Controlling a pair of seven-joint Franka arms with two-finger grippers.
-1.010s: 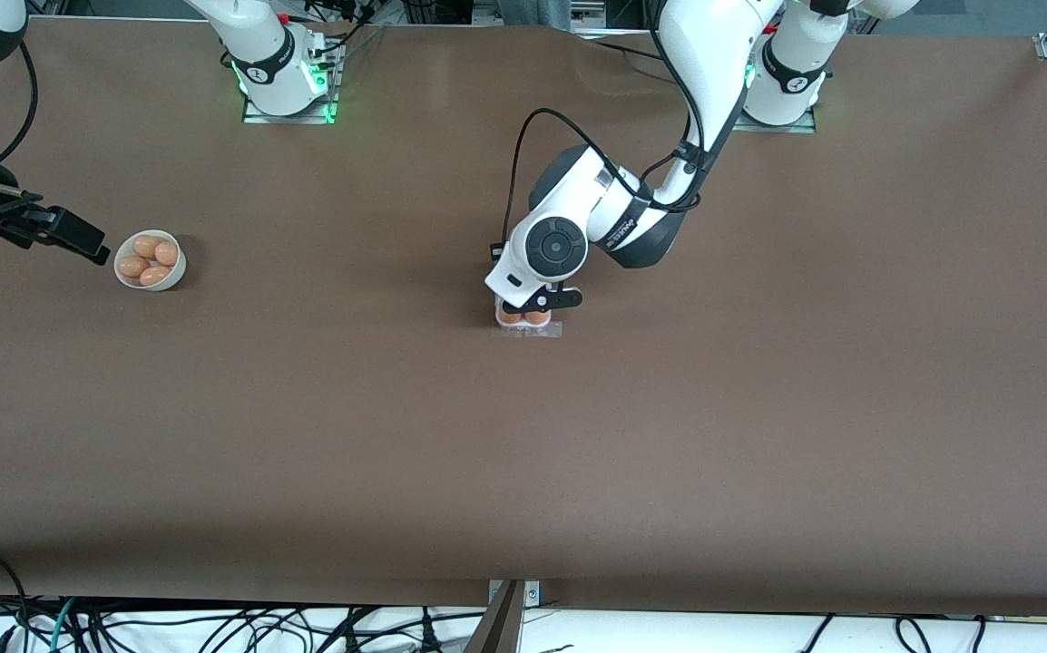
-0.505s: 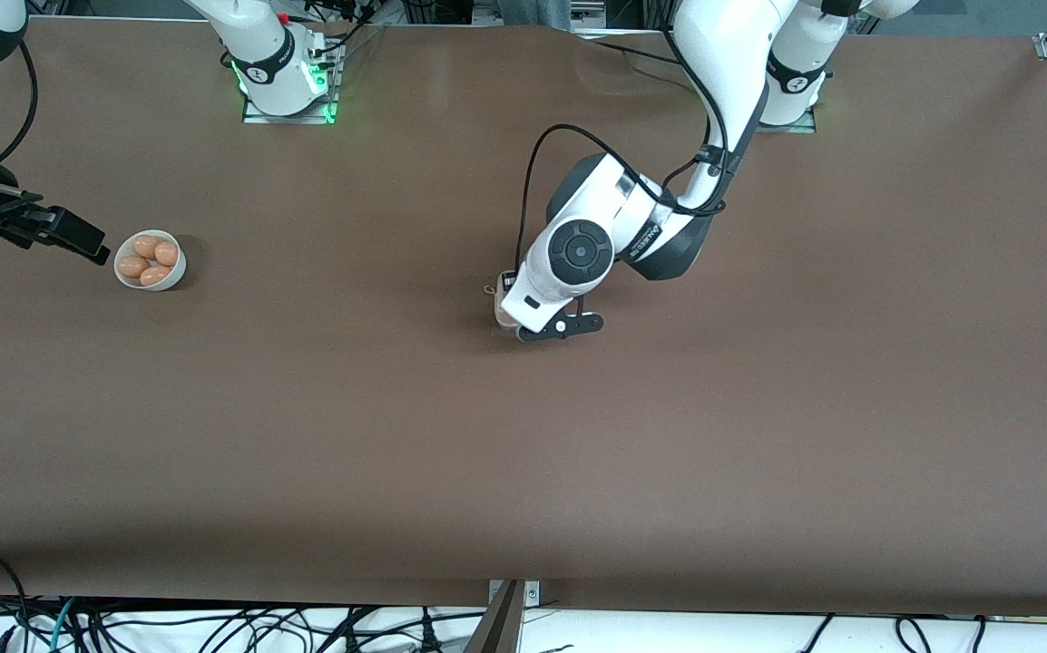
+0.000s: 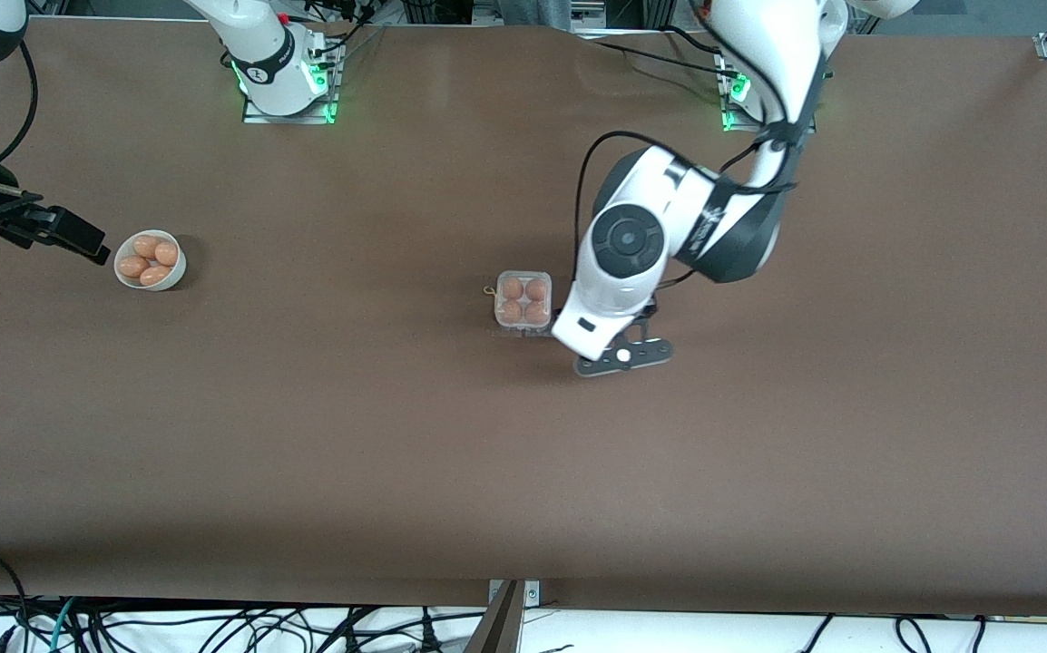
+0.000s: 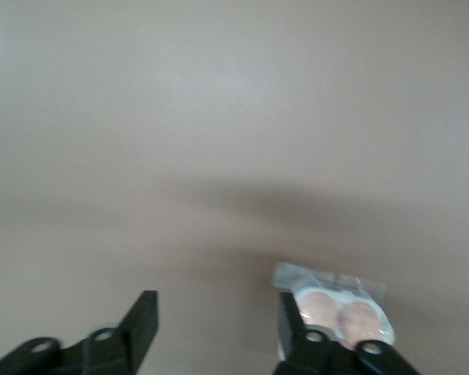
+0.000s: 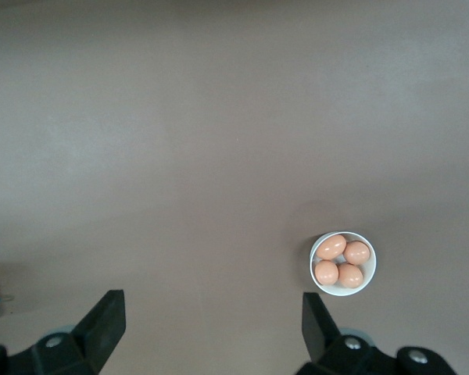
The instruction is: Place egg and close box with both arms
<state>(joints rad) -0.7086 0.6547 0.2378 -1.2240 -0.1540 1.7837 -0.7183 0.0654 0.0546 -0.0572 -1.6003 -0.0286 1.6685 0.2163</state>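
I've got the left arm bent down from its base, wrist tipped toward the tabletop, and the left gripper hangs just beside the box, fingers spread, holding nothing. The box sits mid-table with four brown eggs in its cells. The right arm waits high at its end of the table, the right gripper spread wide and empty over the tabletop near the white bowl of four eggs.

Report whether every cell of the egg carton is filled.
Full: the carton shows four brown eggs, one per cell, in the front view. The left wrist view shows only two of them.
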